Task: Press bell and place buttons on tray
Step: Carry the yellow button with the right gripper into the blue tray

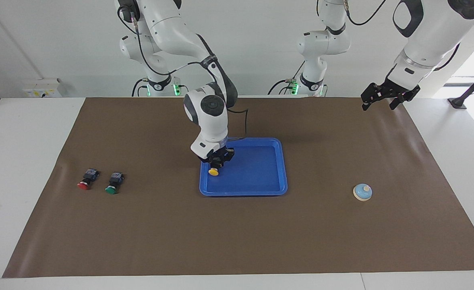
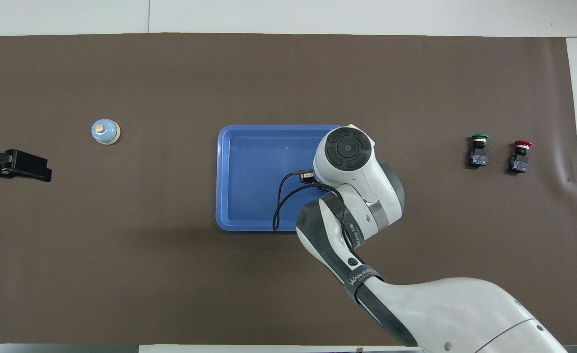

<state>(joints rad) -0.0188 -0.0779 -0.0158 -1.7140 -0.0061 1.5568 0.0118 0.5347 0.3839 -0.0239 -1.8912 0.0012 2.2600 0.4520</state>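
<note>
My right gripper [image 1: 216, 160] is shut on the yellow button [image 1: 213, 172] and holds it low in the blue tray [image 1: 257, 173], at the tray's end toward the right arm; I cannot tell whether the button touches the tray floor. In the overhead view the right wrist hides that gripper and the button over the tray [image 2: 249, 171]. The red button [image 1: 85, 180] [image 2: 519, 157] and green button [image 1: 113, 183] [image 2: 478, 149] lie side by side on the mat toward the right arm's end. The bell [image 1: 362, 192] [image 2: 105, 132] sits toward the left arm's end. My left gripper [image 1: 381, 100] [image 2: 13, 166] waits open, raised over the mat's edge.
A brown mat [image 1: 237, 233] covers most of the white table. A black cable [image 2: 281, 196] loops from the right wrist over the tray.
</note>
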